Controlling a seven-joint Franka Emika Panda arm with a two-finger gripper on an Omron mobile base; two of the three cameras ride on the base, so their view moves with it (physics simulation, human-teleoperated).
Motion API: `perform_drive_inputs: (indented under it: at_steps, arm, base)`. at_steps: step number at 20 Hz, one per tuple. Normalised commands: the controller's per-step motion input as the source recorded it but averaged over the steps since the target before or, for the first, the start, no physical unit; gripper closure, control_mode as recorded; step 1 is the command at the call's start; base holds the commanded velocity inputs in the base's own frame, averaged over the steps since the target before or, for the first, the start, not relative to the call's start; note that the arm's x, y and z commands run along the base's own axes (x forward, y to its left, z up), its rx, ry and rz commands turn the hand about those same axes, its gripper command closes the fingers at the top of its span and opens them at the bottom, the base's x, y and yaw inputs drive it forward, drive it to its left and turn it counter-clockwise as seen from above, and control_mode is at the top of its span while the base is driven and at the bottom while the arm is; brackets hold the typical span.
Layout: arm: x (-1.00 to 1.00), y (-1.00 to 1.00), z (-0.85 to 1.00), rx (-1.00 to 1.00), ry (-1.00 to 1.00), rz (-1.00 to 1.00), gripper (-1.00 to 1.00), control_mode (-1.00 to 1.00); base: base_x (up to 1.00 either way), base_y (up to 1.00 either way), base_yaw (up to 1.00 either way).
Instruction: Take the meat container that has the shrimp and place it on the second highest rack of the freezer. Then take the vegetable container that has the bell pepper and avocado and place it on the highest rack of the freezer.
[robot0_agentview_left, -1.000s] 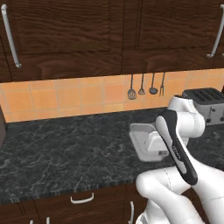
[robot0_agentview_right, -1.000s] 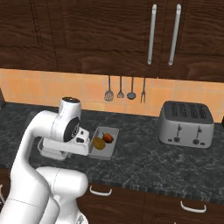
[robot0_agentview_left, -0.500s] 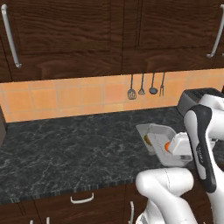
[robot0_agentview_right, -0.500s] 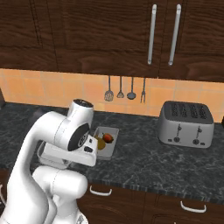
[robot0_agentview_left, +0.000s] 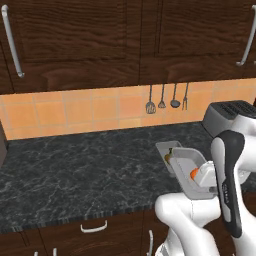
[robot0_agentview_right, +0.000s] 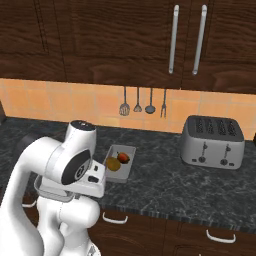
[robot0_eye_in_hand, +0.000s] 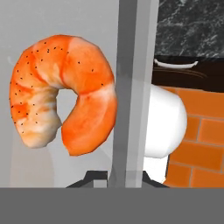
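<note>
Shrimp (robot0_eye_in_hand: 61, 92) container (robot0_agentview_left: 192, 172) aloft off the counter (robot0_agentview_left: 90, 170), rim pinched in the tool (robot0_eye_in_hand: 127, 175).

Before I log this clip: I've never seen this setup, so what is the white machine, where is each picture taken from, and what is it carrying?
It is a white robot arm on a driving base, in a rendered kitchen. Two pictures come from cameras on the base, behind the arm to its left and right. The third looks along the hand itself. The gripper is shut on the wall of the meat container, a grey tray lifted clear of the dark counter. The shrimp lies inside it. The vegetable container, holding the avocado and a red and green piece, sits on the counter. A toaster stands further right, and utensils hang on the wall.
</note>
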Motion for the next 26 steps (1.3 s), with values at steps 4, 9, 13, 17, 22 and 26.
perform_drive_inputs:
  at_steps: [4, 9, 13, 17, 22, 26]
  arm:
    - [0.0, 0.0, 0.0, 0.0, 0.0, 0.0, 1.0, -1.0]
    - [0.0, 0.0, 0.0, 0.0, 0.0, 0.0, 1.0, 1.0]
    - [0.0, 0.0, 0.0, 0.0, 0.0, 0.0, 1.0, 1.0]
    - [0.0, 0.0, 0.0, 0.0, 0.0, 0.0, 1.0, 1.0]
    - [0.0, 0.0, 0.0, 0.0, 0.0, 0.0, 1.0, 1.0]
    - [0.0, 0.0, 0.0, 0.0, 0.0, 0.0, 1.0, 1.0]
  base:
    - [0.0, 0.0, 0.0]
    - [-0.09, 0.0, 0.0]
    - [-0.75, 0.04, -0.15]
    - [-0.31, 0.6, -0.59]
    - [-0.02, 0.34, -0.86]
    - [-0.02, 0.02, -0.85]
